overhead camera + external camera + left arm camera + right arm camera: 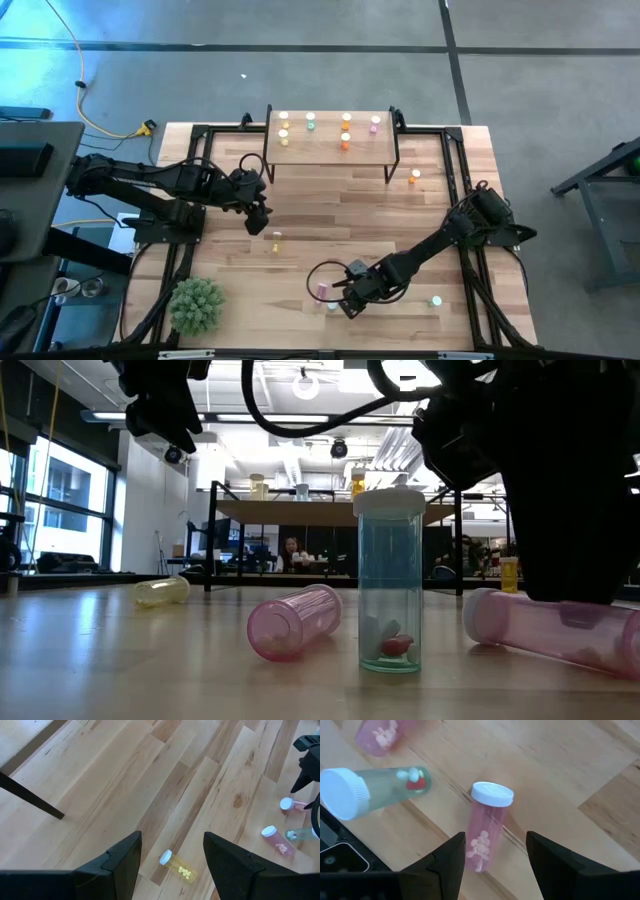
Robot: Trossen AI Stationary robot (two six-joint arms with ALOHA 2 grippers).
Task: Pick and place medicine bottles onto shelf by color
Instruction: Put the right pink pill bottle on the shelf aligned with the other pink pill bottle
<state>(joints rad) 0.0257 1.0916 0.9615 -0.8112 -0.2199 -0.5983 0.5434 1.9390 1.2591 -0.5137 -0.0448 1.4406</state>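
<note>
It was a robotics lab in an open-plan office hall — exposed ceiling ducts [300,455], hanging lamps and tall windows [60,500] showed beyond the worktop [330,215]. A person [291,550] sat at distant desks — and a yellow cable [95,115] crossed the grey concrete floor at ten o'clock.

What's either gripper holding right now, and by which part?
Nothing. The left gripper hangs open above a lying yellow bottle; the right gripper is open around a lying pink bottle, fingers not yet closed on it.

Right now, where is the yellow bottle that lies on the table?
In the high view the yellow bottle lies left of the table's centre, just below the open left gripper and before the shelf.
</note>
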